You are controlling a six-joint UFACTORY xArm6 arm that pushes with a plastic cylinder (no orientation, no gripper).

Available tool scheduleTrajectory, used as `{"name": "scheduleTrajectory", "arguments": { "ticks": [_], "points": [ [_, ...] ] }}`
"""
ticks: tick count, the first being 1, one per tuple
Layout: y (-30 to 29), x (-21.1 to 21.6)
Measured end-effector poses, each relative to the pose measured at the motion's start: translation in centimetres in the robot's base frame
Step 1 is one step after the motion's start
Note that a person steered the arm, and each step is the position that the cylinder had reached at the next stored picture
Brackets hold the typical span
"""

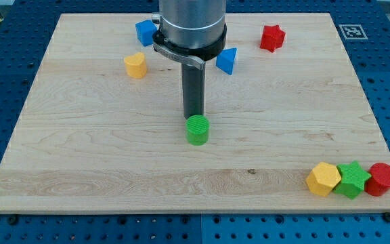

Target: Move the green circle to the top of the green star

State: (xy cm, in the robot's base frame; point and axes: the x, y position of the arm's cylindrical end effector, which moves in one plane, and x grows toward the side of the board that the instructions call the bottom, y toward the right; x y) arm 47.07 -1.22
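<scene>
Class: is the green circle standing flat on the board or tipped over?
Standing flat: the green circle shows its round top face upward; my tip sits just behind it.

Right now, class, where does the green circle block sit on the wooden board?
The green circle block sits near the middle of the wooden board, directly below my tip in the view, far left of the green star block.

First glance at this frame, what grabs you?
The dark rod drops from the view's top centre, my tip right behind the green circle mid-board. Next, the tight row at the view's bottom right: yellow hexagon, green star, red circle.
</scene>
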Motion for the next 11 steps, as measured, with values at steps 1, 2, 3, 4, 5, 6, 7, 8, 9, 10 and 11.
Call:
{"name": "scheduleTrajectory", "arguments": {
  "ticks": [1,2,3,4,5,6,7,8,9,10,11],
  "points": [
    [-2.0,1.5],
    [-2.7,3.1],
    [1.2,3.3],
    [5.8,3.7],
    [10.5,5.0],
    [14.6,5.3],
    [17.5,5.4],
    [19.9,5.4],
    [20.3,5.3],
    [16.5,5.2],
    [15.3,5.7]
  ]
}}
